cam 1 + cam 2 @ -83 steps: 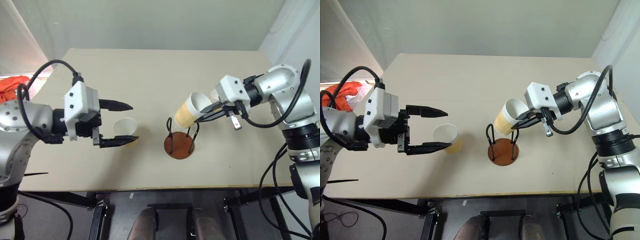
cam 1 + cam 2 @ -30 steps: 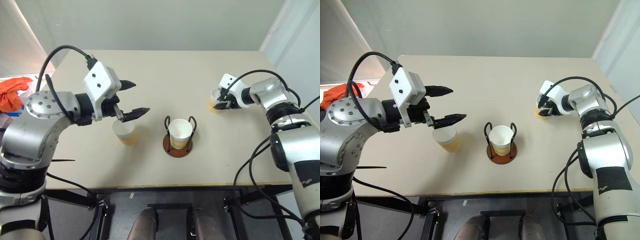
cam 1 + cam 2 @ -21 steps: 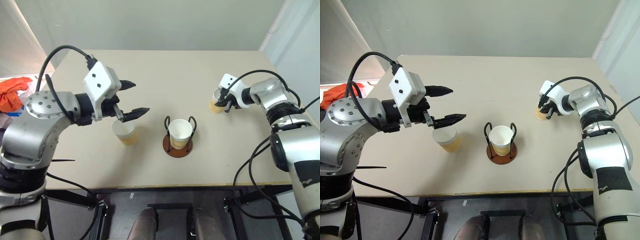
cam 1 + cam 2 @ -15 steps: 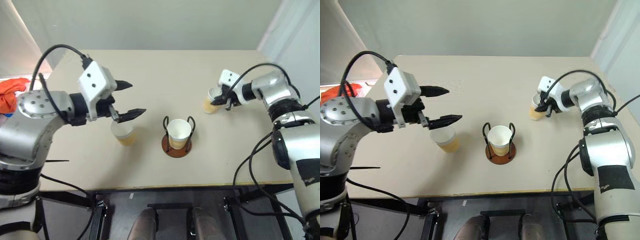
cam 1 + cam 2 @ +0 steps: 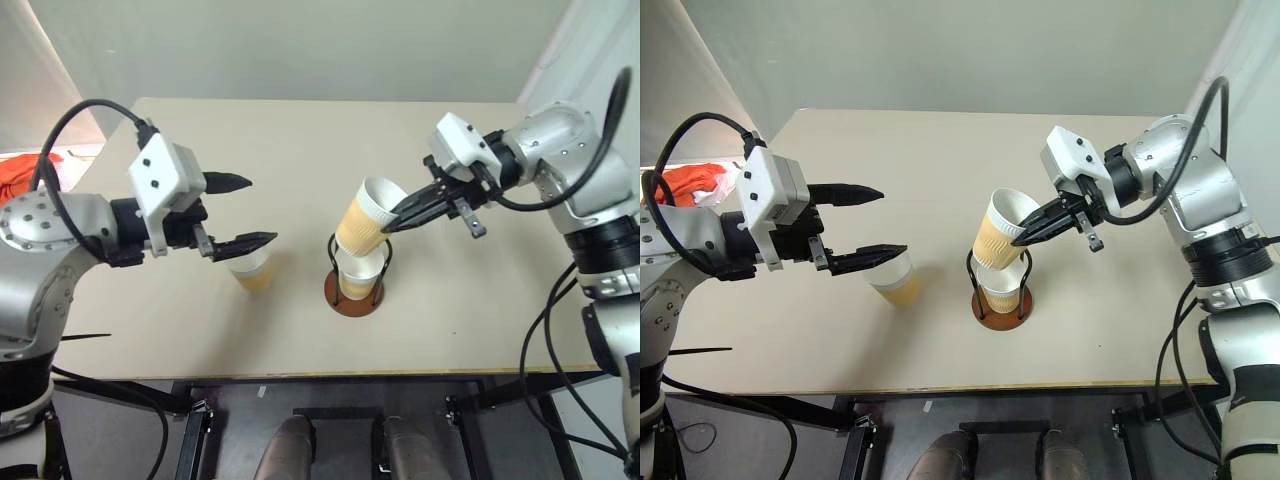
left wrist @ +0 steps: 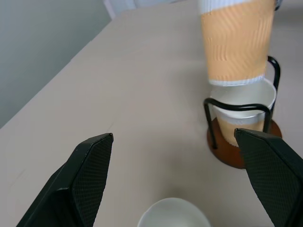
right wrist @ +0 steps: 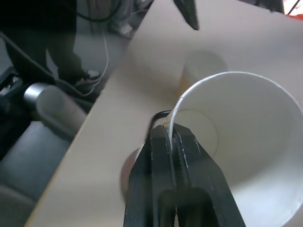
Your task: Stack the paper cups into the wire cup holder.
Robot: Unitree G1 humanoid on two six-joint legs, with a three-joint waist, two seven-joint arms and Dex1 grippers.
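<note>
The wire cup holder (image 5: 352, 298) stands at the table's middle with one paper cup (image 5: 358, 274) upright inside its loops. My right gripper (image 5: 392, 222) is shut on the rim of a second paper cup (image 5: 364, 216), one finger inside and one outside. This cup hangs tilted, its bottom just above the mouth of the cup in the holder. A third paper cup (image 5: 250, 270) stands upright on the table to the left of the holder. My left gripper (image 5: 258, 210) is open and hovers above and beside it, its fingers (image 6: 90, 165) spread wide and holding nothing.
The beige table (image 5: 300, 140) has bare room behind and to the right of the holder. An orange cloth (image 5: 25, 172) lies beyond the table's left edge. A pale wall stands behind the far edge.
My right gripper shut on the cup at the table's far right, lifted it and carried it left to just over the holder. The left gripper stayed open by the third cup.
</note>
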